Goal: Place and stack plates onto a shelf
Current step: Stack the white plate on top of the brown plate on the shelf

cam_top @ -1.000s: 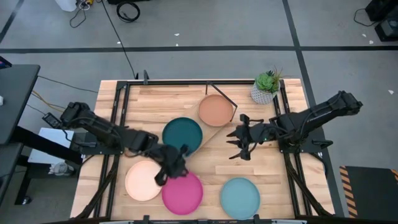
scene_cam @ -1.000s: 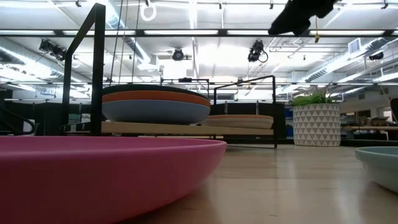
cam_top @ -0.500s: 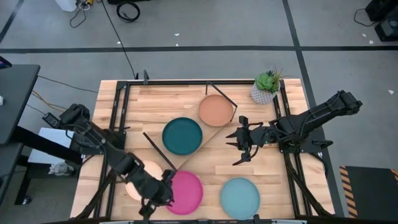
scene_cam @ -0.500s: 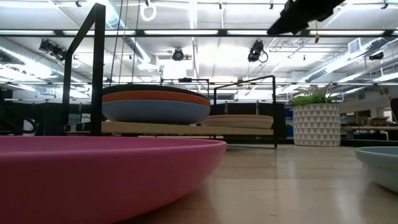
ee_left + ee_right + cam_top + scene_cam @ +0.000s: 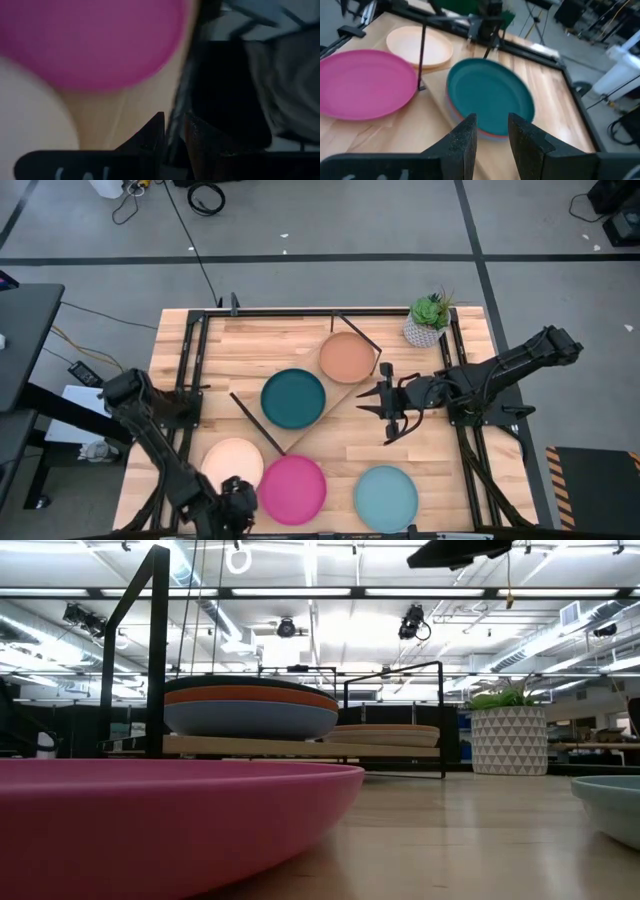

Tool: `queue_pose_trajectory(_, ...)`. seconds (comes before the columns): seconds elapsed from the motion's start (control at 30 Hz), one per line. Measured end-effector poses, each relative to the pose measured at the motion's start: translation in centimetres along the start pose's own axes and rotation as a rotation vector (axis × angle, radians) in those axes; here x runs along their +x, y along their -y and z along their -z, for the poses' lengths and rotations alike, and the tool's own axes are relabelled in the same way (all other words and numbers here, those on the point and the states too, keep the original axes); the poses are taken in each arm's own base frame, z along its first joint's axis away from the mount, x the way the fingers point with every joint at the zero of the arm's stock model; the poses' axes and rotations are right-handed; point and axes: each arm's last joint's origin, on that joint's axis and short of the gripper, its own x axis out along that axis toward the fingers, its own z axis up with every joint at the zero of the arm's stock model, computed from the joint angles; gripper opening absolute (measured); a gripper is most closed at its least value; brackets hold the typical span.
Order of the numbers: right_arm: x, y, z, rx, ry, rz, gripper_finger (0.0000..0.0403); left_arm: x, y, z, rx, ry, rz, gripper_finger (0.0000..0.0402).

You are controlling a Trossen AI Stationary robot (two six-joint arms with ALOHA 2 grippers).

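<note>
Two grippers hold nothing; the left gripper (image 5: 236, 502), fingers nearly together, sits at the table's near edge; the right gripper (image 5: 377, 408), parted, hovers beside the shelf (image 5: 335, 395); teal plate (image 5: 293, 398) tops its stack there.

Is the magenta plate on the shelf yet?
No, the magenta plate lies on the table near its front edge, off the shelf.

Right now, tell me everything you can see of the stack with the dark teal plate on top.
The dark teal plate is round, plain and matte, with a shallow raised rim. It lies flat and level as the top of a stack on the shelf, at the end away from the tan-brown plate. In the low view an orange plate and a blue plate show beneath it. Nothing rests on it, and no gripper touches it.
</note>
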Motion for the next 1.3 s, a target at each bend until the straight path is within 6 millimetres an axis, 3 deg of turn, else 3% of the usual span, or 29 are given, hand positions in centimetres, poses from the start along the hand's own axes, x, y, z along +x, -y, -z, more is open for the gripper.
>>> queue_pose_trajectory(0.13,0.2,0.6,-0.3,-0.022,0.034,0.030,0.0116,1.5,-0.8,1.5,-0.210,-0.033,-0.119,0.0077)
queue_pose_trajectory(0.23,0.3,1.2,-0.4,-0.035,0.043,0.049,0.0116,2.5,-1.2,1.8,-0.275,-0.079,-0.153,0.0077)
queue_pose_trajectory(0.43,0.7,2.2,-0.2,-0.022,0.063,-0.007,0.0116,2.9,-1.5,1.2,-0.272,-0.090,-0.173,0.0071)
queue_pose_trajectory(0.67,0.9,2.9,-0.1,-0.028,0.060,-0.003,0.0116,1.7,-2.6,1.2,-0.269,-0.125,-0.354,0.0043)
queue_pose_trajectory(0.77,0.9,3.0,0.0,-0.029,0.059,0.000,0.0116,1.8,-2.4,1.0,-0.260,-0.093,-0.333,0.0043)
queue_pose_trajectory(0.93,1.0,3.4,0.0,-0.037,0.061,0.012,0.0116,1.9,-2.2,0.8,-0.236,-0.023,-0.311,0.0075)
queue_pose_trajectory(1.1,1.1,3.6,0.1,-0.031,0.071,-0.035,0.0116,2.7,-2.4,1.1,-0.229,-0.025,-0.336,0.0140)
queue_pose_trajectory(1.3,1.1,3.7,0.1,-0.031,0.072,-0.052,0.0116,4.2,-2.8,1.7,-0.175,-0.123,-0.378,0.0182)
